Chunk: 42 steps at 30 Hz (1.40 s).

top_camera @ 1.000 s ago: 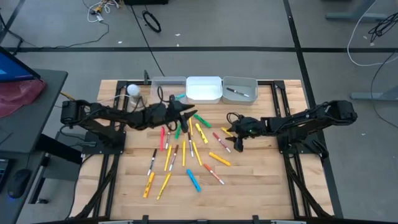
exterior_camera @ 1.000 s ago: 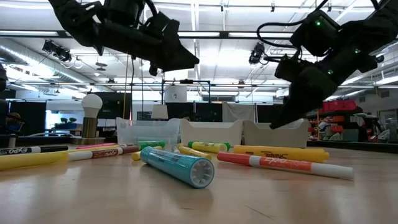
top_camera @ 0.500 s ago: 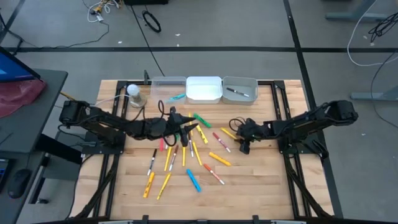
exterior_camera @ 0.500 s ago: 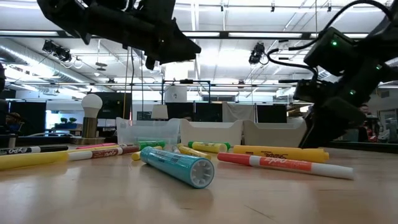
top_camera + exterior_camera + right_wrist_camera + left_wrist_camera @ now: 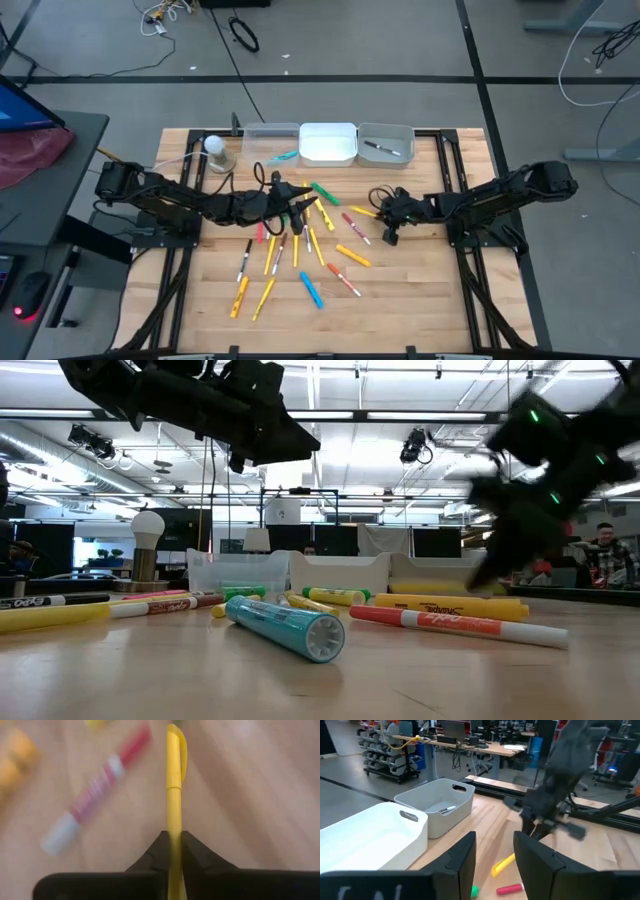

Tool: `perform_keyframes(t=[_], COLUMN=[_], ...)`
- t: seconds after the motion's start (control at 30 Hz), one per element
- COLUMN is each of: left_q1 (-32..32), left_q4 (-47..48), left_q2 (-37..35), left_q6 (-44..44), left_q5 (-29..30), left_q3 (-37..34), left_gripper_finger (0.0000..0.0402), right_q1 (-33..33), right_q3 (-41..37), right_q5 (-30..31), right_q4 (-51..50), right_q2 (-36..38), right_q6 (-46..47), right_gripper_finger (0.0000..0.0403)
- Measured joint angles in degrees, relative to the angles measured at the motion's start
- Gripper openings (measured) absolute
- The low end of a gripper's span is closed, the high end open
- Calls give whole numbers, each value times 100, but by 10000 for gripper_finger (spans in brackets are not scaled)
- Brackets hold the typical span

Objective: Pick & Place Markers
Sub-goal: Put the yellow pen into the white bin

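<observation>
Right hand (image 5: 172, 845) pinched tight on a yellow marker (image 5: 173, 785), low over the counter (image 5: 420, 290) at the right edge of the scatter. Pick step looks done; next calls for a lift and carry to a far bin (image 5: 386, 143). Left hand (image 5: 492, 857) parted, empty, hovering above the marker pile (image 5: 290, 255).

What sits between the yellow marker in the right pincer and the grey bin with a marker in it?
Nothing visible. The right pincer is shut on the yellow marker; the bare table runs from there to the grey bin. The other markers lie on its other side.
</observation>
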<state>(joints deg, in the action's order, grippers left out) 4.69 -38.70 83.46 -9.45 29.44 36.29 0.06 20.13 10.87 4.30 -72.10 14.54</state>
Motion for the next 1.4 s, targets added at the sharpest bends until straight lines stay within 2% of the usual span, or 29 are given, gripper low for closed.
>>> perform_keyframes(t=[0.17, 0.3, 0.37, 0.43, 0.6, 0.7, 0.87, 1.0, 1.17, 1.27, 1.4], left_q1=[-56, -386, -734, -1153, -1995, -2231, -2158, -1858, -1511, -1526, -1718], left_q4=[884, 1628, 1531, 1204, -354, -433, -139, -1, -33, 135, 263], left_q2=[-160, -195, -195, -192, -363, -654, -1201, -1473, -1502, -1500, -1499], left_q6=[-252, -74, 125, 295, 729, 626, 126, -263, -194, -25, 227], left_q5=[465, 374, -137, -971, -3177, -3652, -3705, -3696, -3007, -2598, -2273], left_q3=[-7, -46, -217, -446, -876, -903, -906, -909, -907, -907, -907], left_gripper_finger=[134, 120, 111, 100, 75, 65, 58, 57, 57, 57, 57], right_q1=[-243, -843, -1248, -1639, -2357, -2654, -2969, -3088, -3205, -3269, -3347], right_q3=[1681, 2832, 3316, 3782, 5119, 6079, 7205, 7717, 8171, 8278, 8296], right_q5=[29, 121, 26, -203, -339, -420, -445, -445, -586, -865, -893], right_q4=[-2121, -2725, -2950, -3214, -4081, -4397, -4573, -4577, -4724, -4840, -4921], right_q2=[47, -42, -276, -583, -1841, -2652, -3850, -4506, -4993, -5212, -5380], right_q6=[-416, -666, -912, -1268, -2220, -2917, -4146, -4829, -5233, -5303, -5344], right_gripper_finger=[10, 10, 10, 10, 10, 10, 10, 10, 10, 10, 10])
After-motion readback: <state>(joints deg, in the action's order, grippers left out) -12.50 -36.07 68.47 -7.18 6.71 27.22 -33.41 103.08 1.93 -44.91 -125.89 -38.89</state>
